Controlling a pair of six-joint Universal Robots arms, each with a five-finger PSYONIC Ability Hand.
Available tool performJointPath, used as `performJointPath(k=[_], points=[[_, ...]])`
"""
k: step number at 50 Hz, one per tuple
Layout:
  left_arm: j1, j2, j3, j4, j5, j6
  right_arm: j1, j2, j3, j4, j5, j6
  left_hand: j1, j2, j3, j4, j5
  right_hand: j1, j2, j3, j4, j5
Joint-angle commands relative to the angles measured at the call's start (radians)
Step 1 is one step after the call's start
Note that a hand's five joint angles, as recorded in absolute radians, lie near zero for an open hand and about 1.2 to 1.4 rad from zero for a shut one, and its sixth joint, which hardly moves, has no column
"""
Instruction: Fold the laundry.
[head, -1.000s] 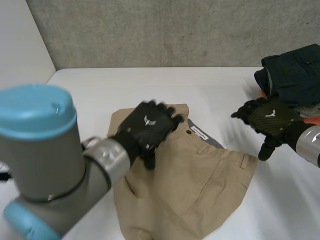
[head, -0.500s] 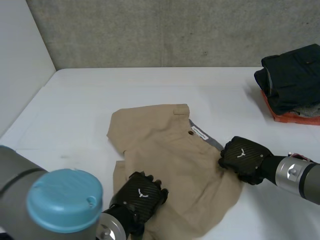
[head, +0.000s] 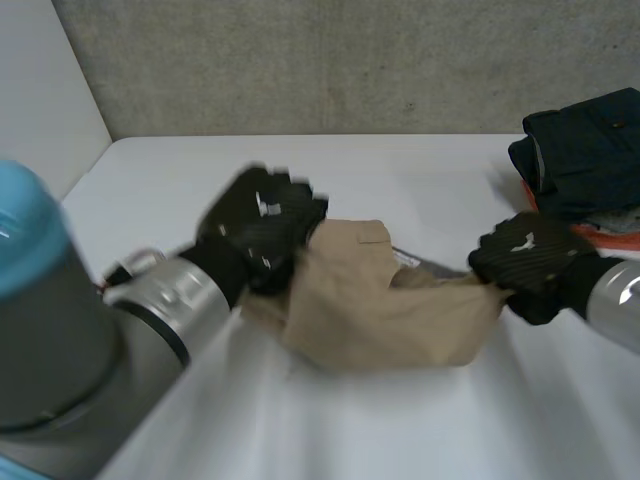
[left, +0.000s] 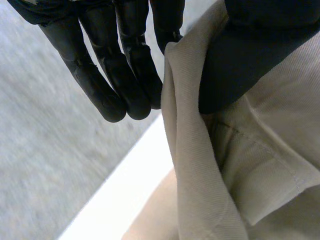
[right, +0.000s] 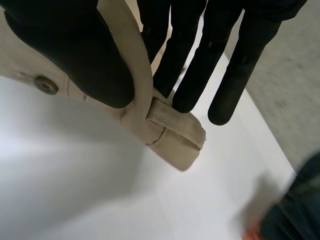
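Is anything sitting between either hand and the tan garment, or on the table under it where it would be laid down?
Nothing visible does. The left hand and right hand each pinch an edge of the tan garment, held up over the white table. The stack of folded clothes sits off to the side, beyond the right hand.

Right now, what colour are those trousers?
The trousers are plain tan, clearest in the head view.

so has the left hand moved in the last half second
Yes. The left hand has gone from the table's near edge toward the back wall, carrying an edge of the tan shorts; the folded stack stays put.
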Motion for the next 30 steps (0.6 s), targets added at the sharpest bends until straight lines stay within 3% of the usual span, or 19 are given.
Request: performJointPath(k=[1, 3, 10, 14, 19, 23, 27, 30], points=[[0.049, -0.008, 0.152, -0.159, 0.113, -0.094, 0.038, -0.014, -0.115, 0.320, 0.098, 0.038, 0.254, 0.199, 0.214, 0.204, 0.212, 0.283, 0.223, 0.212, 0.205, 0.215], [0.059, -0.068, 0.189, -0.195, 0.113, -0.102, 0.090, 0.035, -0.144, 0.314, 0.109, 0.043, 0.254, 0.199, 0.214, 0.204, 0.212, 0.283, 0.223, 0.212, 0.205, 0.215], [0.102, -0.340, 0.432, -0.275, 0.084, -0.028, 0.217, 0.274, -0.314, 0.170, 0.314, 0.071, 0.254, 0.199, 0.214, 0.204, 0.212, 0.283, 0.223, 0.212, 0.205, 0.215], [0.128, -0.427, 0.649, -0.242, 0.074, 0.007, 0.240, 0.368, -0.472, -0.040, 0.409, 0.118, 0.254, 0.199, 0.214, 0.204, 0.212, 0.283, 0.223, 0.212, 0.205, 0.215], [0.154, -0.464, 0.932, -0.080, 0.073, -0.001, 0.245, 0.373, -0.635, -0.377, 0.500, 0.271, 0.254, 0.199, 0.214, 0.204, 0.212, 0.283, 0.223, 0.212, 0.205, 0.215], [0.171, -0.461, 1.020, 0.104, 0.079, -0.024, 0.269, 0.332, -0.669, -0.552, 0.509, 0.327, 0.254, 0.199, 0.214, 0.204, 0.212, 0.283, 0.223, 0.212, 0.205, 0.215], [0.171, -0.460, 1.004, 0.204, 0.106, -0.080, 0.308, 0.302, -0.669, -0.533, 0.505, 0.305, 0.254, 0.199, 0.214, 0.204, 0.212, 0.283, 0.223, 0.212, 0.205, 0.215], [0.171, -0.460, 0.952, 0.192, 0.139, -0.111, 0.329, 0.299, -0.652, -0.485, 0.500, 0.292, 0.254, 0.199, 0.214, 0.204, 0.212, 0.283, 0.223, 0.212, 0.205, 0.215]])
